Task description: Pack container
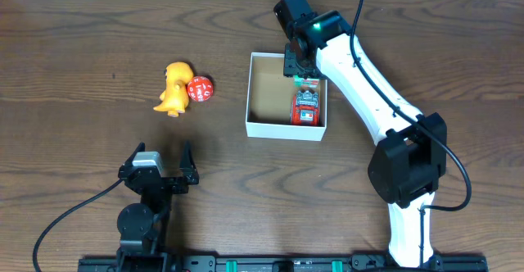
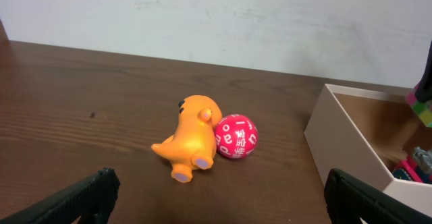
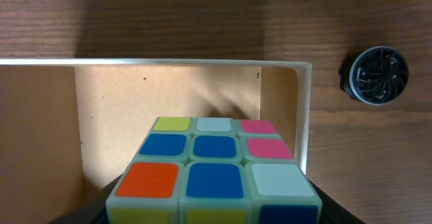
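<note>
The container (image 1: 285, 129) is a white square box with a brown floor, right of the table's middle. A red toy car (image 1: 307, 108) lies inside it by the right wall. My right gripper (image 1: 304, 71) is shut on a multicoloured puzzle cube (image 3: 212, 170) and holds it over the box's far right corner, above the floor. The box's rim (image 3: 155, 63) shows in the right wrist view. An orange dinosaur toy (image 1: 174, 88) and a red ball with white marks (image 1: 200, 89) touch each other left of the box. My left gripper (image 1: 157, 174) is open and empty, near the front edge.
In the left wrist view the dinosaur (image 2: 192, 140) and the ball (image 2: 235, 137) lie ahead of the open fingers (image 2: 219, 204), with the box wall (image 2: 344, 143) to the right. A black round object (image 3: 382, 75) sits on the table just outside the box.
</note>
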`<action>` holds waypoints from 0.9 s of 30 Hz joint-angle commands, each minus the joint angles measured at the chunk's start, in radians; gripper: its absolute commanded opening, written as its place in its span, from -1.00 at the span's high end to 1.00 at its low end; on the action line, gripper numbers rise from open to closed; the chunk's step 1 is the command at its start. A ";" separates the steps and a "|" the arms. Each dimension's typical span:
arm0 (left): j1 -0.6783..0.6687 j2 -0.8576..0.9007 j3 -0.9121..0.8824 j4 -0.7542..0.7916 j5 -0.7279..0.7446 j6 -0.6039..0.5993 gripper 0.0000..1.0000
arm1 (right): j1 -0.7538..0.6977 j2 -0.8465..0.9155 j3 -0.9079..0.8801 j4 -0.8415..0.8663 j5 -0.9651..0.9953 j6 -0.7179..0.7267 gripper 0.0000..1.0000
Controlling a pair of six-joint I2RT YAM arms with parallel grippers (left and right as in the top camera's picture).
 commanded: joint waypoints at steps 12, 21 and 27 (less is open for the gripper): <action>0.005 0.000 -0.018 -0.038 -0.009 -0.001 -0.96 | -0.026 0.009 -0.134 0.091 0.021 0.029 -0.01; 0.005 0.000 -0.018 -0.038 -0.009 -0.001 -0.96 | -0.035 0.009 -0.140 0.093 0.021 0.028 -0.36; 0.005 0.000 -0.018 -0.038 -0.009 -0.001 -0.96 | -0.035 0.009 -0.140 0.104 0.020 0.028 -0.72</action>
